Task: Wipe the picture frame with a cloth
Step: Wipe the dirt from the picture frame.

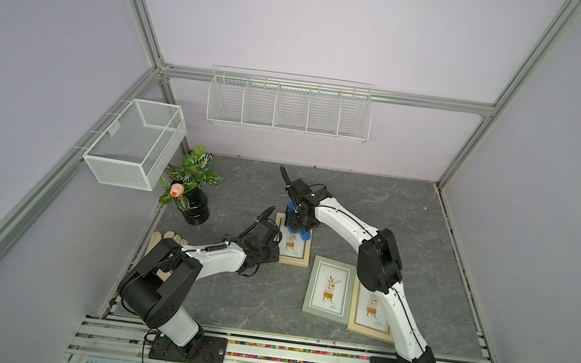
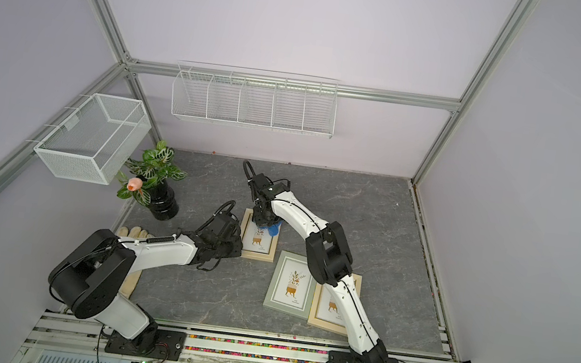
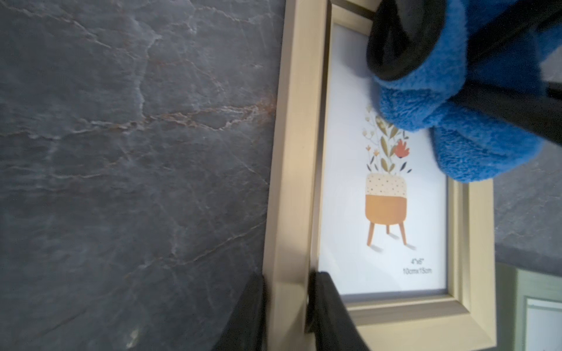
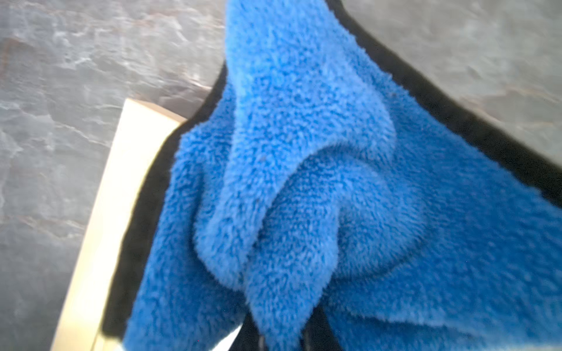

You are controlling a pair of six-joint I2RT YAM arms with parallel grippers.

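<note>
A: While it lies on the counter (image 1: 372, 217), where's the picture frame (image 1: 293, 262) touched?
B: The cloth (image 1: 305, 235) sits bunched at its one o'clock corner, pinched in the right gripper (image 1: 298, 228); the left gripper (image 3: 287, 316) clamps its eight o'clock rail.

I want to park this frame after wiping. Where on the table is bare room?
Bare: the table right of the right arm, up to the wall; the near strip between left arm and green frame. Crowded: around plant, glove, frames.
</note>
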